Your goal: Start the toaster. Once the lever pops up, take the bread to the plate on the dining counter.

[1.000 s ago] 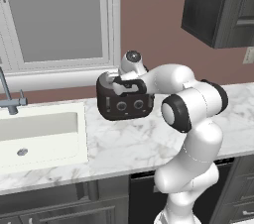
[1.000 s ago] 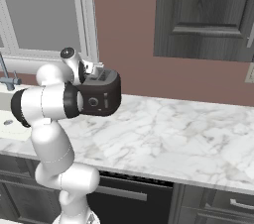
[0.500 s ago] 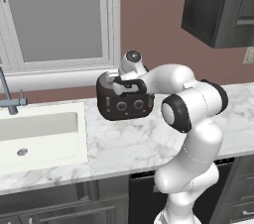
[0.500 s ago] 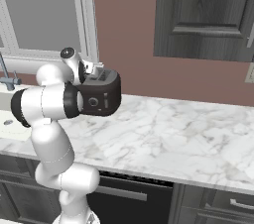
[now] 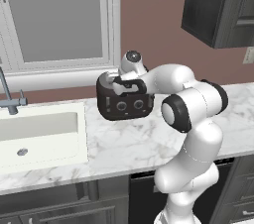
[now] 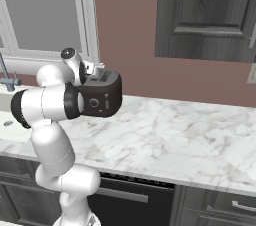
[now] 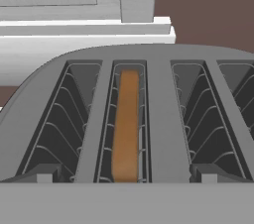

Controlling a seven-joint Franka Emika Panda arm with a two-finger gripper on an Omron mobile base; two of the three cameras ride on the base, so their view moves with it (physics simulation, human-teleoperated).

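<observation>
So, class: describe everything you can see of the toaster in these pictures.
The toaster is rounded, glossy black, with silver-ringed knobs on its front. It stands upright on the marble worktop, right of the sink, below the window. The hand view looks down on four wire-lined slots; the bread, a brown slice, stands on edge in the second from the left. The arm's hand hangs just above.

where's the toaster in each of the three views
Left base view: toaster left of centre on the marble worktop, partly behind the arm.
Right base view: toaster left of centre, beside the arm.
Hand view: toaster seen from above, bread in one slot.
Shared landmark: the window sill.
</observation>
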